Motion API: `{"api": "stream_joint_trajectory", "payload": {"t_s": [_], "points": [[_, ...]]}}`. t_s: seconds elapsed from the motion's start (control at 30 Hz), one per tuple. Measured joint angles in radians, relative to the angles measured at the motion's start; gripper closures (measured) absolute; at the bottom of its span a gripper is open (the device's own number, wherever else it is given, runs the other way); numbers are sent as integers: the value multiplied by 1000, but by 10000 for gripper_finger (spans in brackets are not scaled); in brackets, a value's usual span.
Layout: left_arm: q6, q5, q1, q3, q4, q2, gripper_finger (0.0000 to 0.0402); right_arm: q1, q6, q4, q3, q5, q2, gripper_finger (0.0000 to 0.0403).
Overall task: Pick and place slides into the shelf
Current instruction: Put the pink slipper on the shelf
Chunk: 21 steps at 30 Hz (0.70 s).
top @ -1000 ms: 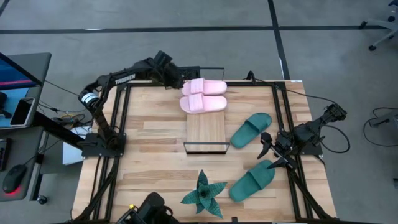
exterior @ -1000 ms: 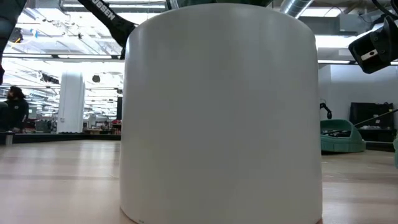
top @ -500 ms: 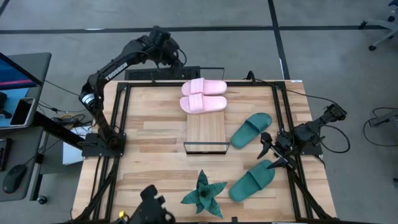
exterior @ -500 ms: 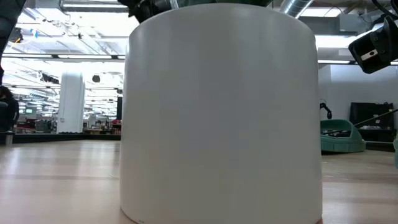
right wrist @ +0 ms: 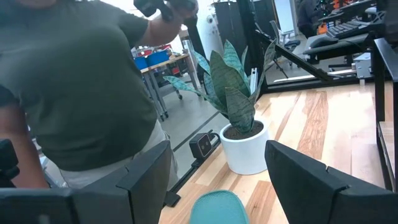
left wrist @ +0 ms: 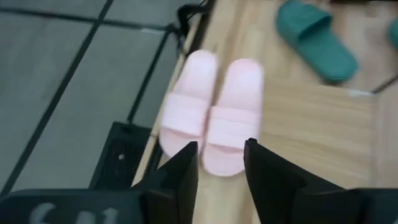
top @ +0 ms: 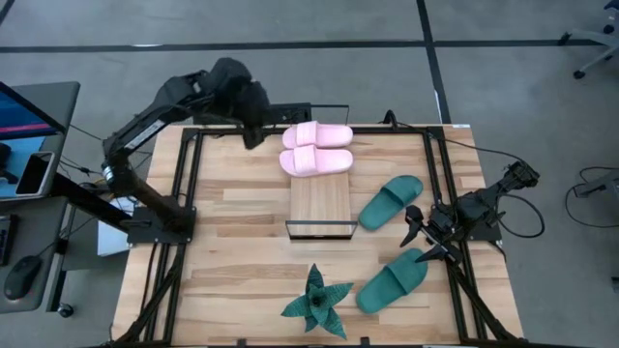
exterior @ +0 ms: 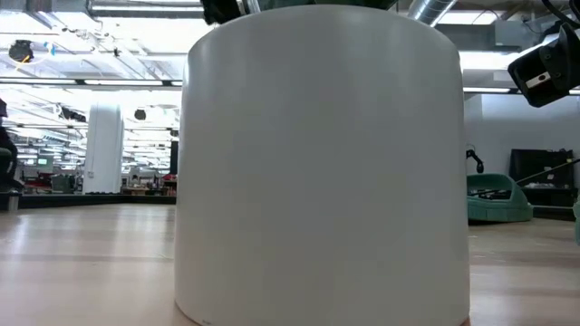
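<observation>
Two pale pink slides [top: 317, 135] [top: 316, 161] lie side by side on their soles, across the far end of the slatted shelf [top: 320, 201]. My left gripper [top: 250, 126] hangs nearly shut just left of them. In its wrist view the left gripper [left wrist: 221, 171] points at the pink pair [left wrist: 211, 115]. Two teal slides [top: 391, 201] [top: 392, 282] lie on the table right of the shelf. My right gripper [top: 418, 237] waits open at the table's right edge, with the near teal slide's end [right wrist: 214, 208] below its fingers.
A spiky green plant [top: 317, 302] in a white pot [exterior: 322, 163] stands near the table's near edge and blocks the low view. A person in a dark green shirt [right wrist: 74, 87] stands beyond the near edge. Black frame rails [top: 190, 184] border the tabletop.
My left arm has drawn away from the pink slides, swinging up and out past the far edge, then back to a spot left of them, with the gripper now pointing down. The pink slides stay on the shelf. A dark shape at the near edge has gone.
</observation>
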Motion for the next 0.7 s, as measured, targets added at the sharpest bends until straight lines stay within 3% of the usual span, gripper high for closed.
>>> {"api": "stream_joint_trajectory", "payload": {"t_s": [0.13, 0.3, 0.7], "points": [[-5, -47, -88, -20, -19, -62, 326, 0, 0, 0, 0, 0, 0, 149], [-14, -56, -180, -146, -27, -133, 391, 0, 0, 0, 0, 0, 0, 149], [3, -36, -288, -613, 130, -254, 401, 0, 0, 0, 0, 0, 0, 149]]}}
